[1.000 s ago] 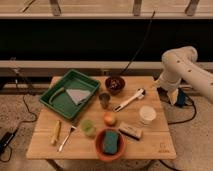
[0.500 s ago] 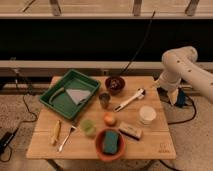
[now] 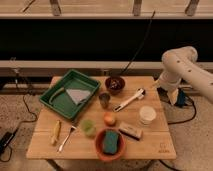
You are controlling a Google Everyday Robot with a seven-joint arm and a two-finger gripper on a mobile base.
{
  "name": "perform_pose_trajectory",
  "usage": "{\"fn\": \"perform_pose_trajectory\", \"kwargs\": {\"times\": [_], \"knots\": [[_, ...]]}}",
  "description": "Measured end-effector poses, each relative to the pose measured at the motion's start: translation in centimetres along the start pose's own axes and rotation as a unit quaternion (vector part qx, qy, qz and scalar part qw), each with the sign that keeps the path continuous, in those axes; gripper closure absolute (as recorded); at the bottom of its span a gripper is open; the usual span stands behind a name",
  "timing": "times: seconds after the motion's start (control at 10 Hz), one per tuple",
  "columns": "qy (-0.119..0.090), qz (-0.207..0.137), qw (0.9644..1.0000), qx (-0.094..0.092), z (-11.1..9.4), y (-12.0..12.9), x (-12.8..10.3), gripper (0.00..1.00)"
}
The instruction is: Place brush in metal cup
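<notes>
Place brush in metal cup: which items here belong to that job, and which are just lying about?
Job:
brush
metal cup
gripper, at the right, near the brush's right end

Lying about:
green tray
dark bowl
white cup
green cup
orange fruit
red bowl holding a sponge
fork
yellow item
</notes>
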Motion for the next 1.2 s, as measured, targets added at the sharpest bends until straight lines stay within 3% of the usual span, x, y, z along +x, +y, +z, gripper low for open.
{"fn": "perform_pose_trajectory", "kwargs": {"times": [0.4,0.6,0.8,1.0,1.2], "knots": [[-0.003,-0.005,1.0000,-0.006,0.2,-0.4,0.7,0.20],[-0.017,-0.011,0.9998,-0.006,0.9,-3.2,1.4,0.20],[-0.037,-0.021,0.9990,-0.011,2.9,-7.1,2.0,0.20],[-0.053,-0.025,0.9981,-0.022,5.0,-8.8,2.0,0.20],[-0.072,-0.033,0.9964,-0.028,6.6,-10.0,0.7,0.20]]}}
